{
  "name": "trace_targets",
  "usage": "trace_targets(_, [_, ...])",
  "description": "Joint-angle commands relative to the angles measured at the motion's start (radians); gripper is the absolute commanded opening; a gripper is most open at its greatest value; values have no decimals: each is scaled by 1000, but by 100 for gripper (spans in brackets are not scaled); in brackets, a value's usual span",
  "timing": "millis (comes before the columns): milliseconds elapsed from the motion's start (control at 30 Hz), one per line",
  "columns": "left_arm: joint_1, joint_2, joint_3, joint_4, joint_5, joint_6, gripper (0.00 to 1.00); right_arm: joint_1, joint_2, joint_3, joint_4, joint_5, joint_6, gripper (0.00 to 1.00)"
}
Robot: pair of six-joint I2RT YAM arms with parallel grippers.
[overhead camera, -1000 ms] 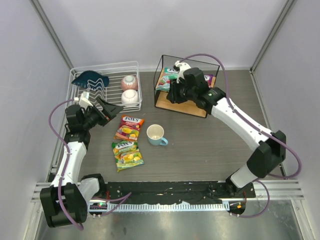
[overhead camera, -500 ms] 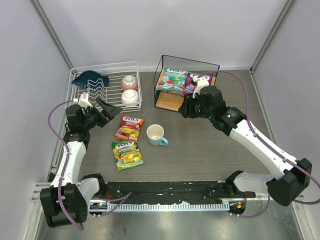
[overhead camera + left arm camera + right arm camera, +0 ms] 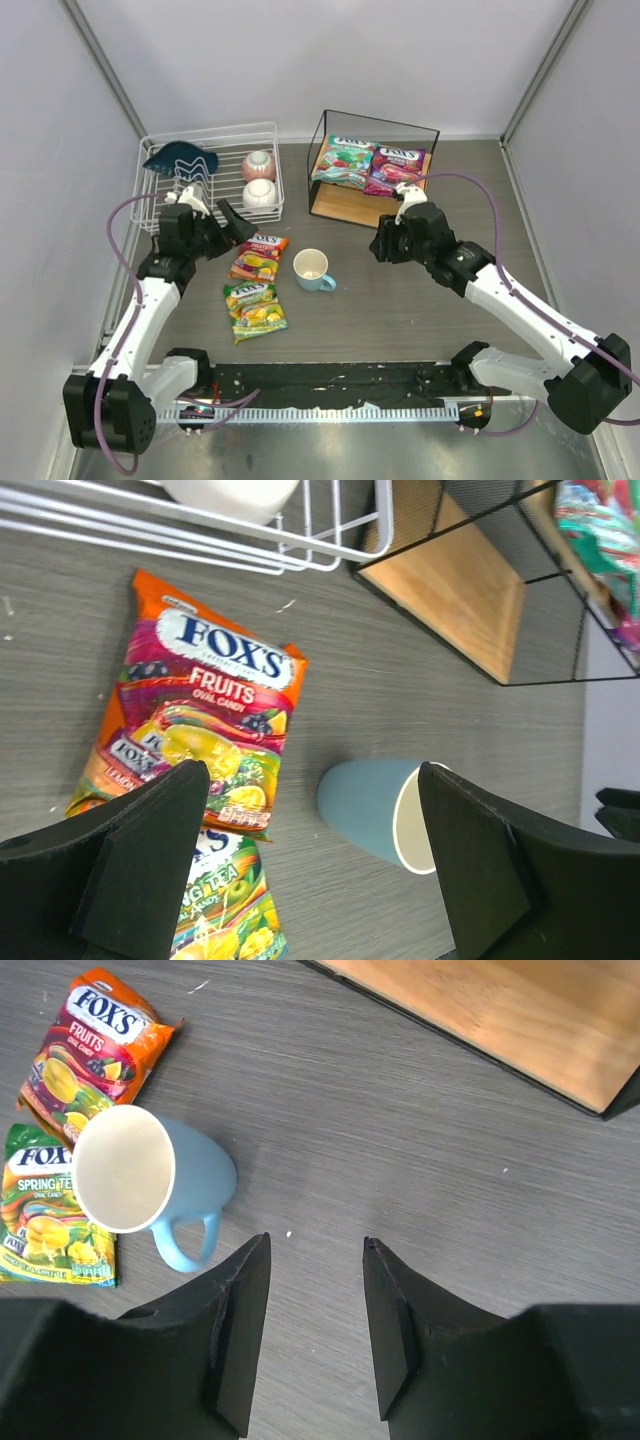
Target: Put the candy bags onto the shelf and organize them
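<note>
Orange-red candy bag (image 3: 195,720) lies below the left gripper (image 3: 310,810), offset toward one finger, its long axis crossing the wide-open, empty jaws.

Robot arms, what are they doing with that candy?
They are putting candy bags on the shelf. The teal-green bag and purple bag lie on its top board. The orange-red bag and yellow-green bag lie on the table by a mug. The left gripper hovers open by the orange-red bag; the right gripper is empty.

Two candy bags (image 3: 343,160) atop shelf (image 3: 350,206)
</note>
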Motion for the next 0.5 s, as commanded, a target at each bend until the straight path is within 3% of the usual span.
trace_targets(0, [-33, 0, 10, -48, -119, 29, 91, -1, -70, -67, 117, -36, 40, 48])
trace_targets(167, [-47, -23, -29, -28, -154, 26, 91, -1, -108, -214, 328, -298, 58, 50])
trace_targets(333, [-48, -17, -36, -27, -173, 28, 90, -1, -113, -243, 329, -222, 54, 51])
trace_targets(467, [-54, 0, -59, -13, -188, 20, 89, 0, -105, -268, 362, -274, 52, 51])
